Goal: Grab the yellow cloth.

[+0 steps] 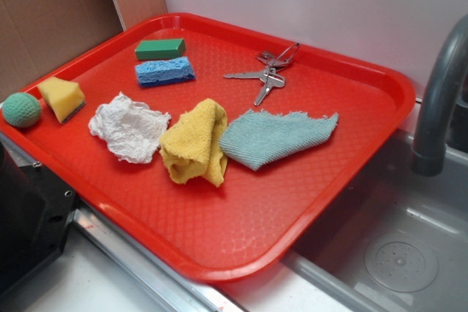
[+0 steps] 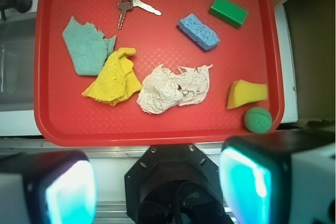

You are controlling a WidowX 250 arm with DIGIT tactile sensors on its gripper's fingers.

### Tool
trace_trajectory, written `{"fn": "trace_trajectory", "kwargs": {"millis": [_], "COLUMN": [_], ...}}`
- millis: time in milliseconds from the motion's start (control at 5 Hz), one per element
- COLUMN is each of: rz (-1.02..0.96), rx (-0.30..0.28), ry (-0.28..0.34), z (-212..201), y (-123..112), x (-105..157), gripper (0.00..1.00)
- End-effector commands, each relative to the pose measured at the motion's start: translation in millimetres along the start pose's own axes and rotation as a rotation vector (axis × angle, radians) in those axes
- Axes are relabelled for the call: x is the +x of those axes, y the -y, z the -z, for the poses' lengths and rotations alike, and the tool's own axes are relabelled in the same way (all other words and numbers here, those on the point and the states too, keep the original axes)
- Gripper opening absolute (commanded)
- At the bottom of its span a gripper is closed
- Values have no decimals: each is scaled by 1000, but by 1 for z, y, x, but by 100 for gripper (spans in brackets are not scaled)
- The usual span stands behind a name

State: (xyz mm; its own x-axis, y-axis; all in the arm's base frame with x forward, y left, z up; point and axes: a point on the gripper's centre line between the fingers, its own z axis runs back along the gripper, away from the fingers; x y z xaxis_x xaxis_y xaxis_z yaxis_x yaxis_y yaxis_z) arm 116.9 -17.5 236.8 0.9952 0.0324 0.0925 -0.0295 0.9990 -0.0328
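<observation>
Nearest the wrist lens, the gripper (image 2: 157, 184) hangs spread wide and empty above the red tray's (image 2: 47, 124) six o'clock edge, so descending off-target toward the yellow cloth (image 2: 113, 77) could snag the teal cloth (image 2: 84, 45) touching it at eleven o'clock or the paper towel (image 2: 173, 88) just beside it at three o'clock.

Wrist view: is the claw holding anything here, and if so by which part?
Nothing is held. The claw is open and empty, high above the tray; the yellow cloth lies bunched and untouched between the teal cloth and the paper towel.
</observation>
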Motion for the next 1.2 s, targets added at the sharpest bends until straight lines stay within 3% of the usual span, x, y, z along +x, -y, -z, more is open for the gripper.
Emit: {"fn": "trace_trajectory", "kwargs": {"millis": [0, 200, 400, 600, 800, 1000], "rz": [0, 252, 502, 478, 305, 204], "rx": [0, 34, 16, -8, 36, 20], "ry": [0, -118, -66, -35, -68, -120], "z": [0, 56, 106, 145, 166, 181], "y": [0, 50, 85, 89, 76, 58], "x": [0, 43, 62, 70, 63, 53], "gripper": [100, 100, 100, 100, 100, 100]}}
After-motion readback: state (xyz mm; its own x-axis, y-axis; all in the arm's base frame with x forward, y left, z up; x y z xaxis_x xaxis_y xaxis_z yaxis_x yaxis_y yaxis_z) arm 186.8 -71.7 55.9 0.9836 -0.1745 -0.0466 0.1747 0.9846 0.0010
